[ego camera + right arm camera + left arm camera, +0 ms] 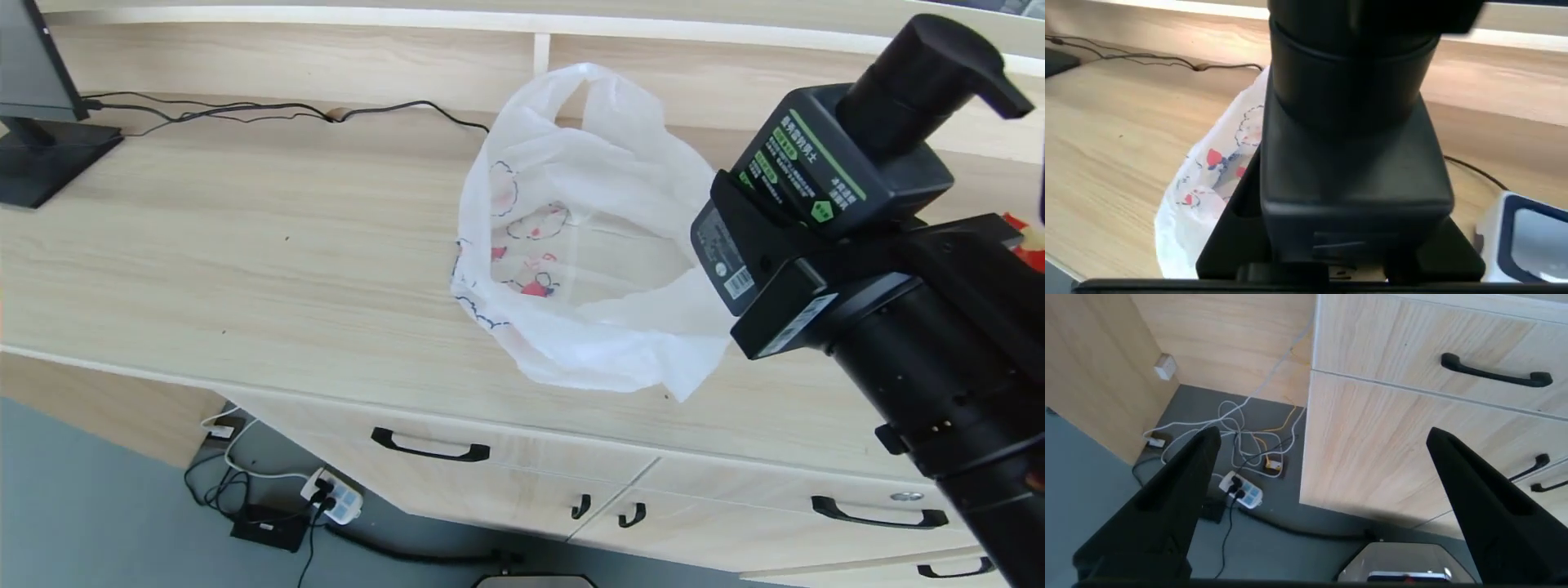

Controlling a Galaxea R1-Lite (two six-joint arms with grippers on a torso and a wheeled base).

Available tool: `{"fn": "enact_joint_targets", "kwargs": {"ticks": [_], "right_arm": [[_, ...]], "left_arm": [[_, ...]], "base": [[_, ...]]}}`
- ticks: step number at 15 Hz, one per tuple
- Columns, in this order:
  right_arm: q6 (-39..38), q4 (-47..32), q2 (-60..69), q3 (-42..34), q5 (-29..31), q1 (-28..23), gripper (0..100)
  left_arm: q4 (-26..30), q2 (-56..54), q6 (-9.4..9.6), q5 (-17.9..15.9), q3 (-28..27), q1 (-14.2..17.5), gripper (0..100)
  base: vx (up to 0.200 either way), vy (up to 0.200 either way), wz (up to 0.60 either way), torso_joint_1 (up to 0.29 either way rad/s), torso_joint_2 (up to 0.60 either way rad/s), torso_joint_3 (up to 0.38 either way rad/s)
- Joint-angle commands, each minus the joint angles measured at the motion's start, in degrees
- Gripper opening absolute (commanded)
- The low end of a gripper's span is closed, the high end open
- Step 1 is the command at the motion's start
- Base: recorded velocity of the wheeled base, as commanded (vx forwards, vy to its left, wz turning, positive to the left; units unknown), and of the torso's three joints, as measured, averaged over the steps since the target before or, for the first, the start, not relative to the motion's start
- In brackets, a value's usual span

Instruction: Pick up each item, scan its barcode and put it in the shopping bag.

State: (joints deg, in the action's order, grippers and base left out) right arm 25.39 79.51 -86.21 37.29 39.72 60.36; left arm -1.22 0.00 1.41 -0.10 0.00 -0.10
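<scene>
The right gripper [784, 253] is pinching the pump bottle [849, 155], its long axis pointing pump-first between one and two o'clock. The left gripper [1323, 437] is hanging with fingers spread.

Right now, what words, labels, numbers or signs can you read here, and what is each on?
No text can be quoted.
Pump bottle, green-and-white label: characters too small to read.
Pump bottle's side, barcode and fine print: too small to read.
Right claw, white sticker: too small to read.
Shopping bag: red and blue drawings, no words visible.
</scene>
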Motion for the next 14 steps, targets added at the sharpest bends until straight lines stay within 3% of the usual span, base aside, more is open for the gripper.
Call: {"fn": "enact_joint_targets", "kwargs": {"ticks": [1, 4, 6, 8, 11, 14], "right_arm": [[-0.8, -0.1, 0.2, 0.4, 0.0, -0.2, 0], [-2.7, -0.4, -0.2, 1.7, 0.1, -0.5, 0], [-4.7, -4.2, -0.4, 8.2, -3.9, -5.6, 0], [-13.0, -8.3, -0.9, 11.9, -4.6, -7.3, 0], [-31.3, -17.5, -1.2, 15.1, -8.0, -17.1, 0], [-35.9, -19.7, -1.7, 11.8, -14.2, -23.5, 0]], "left_arm": [[0.0, 0.1, -0.01, 0.0, 0.0, 0.0, 100], [0.0, 0.1, -0.01, 0.0, 0.0, 0.0, 100], [0.0, 0.1, -0.01, 0.0, 0.0, 0.0, 100], [0.0, 0.1, -0.01, 0.0, 0.0, 0.0, 100], [0.0, 0.1, -0.01, 0.0, 0.0, 0.0, 100], [-0.2, 0.1, -0.10, 0.0, 0.0, 0.0, 100]], "base": [[0.000, 0.000, 0.60, 0.012, 0.00, 0.002], [0.000, 0.000, 0.60, 0.001, 0.00, -0.001], [0.000, 0.000, 0.00, 0.000, 0.00, 0.000], [0.000, 0.000, 0.00, 0.000, 0.00, 0.000], [0.000, 0.000, 0.00, 0.000, 0.00, 0.000], [0.000, 0.000, 0.00, 0.000, 0.00, 0.000]]}}
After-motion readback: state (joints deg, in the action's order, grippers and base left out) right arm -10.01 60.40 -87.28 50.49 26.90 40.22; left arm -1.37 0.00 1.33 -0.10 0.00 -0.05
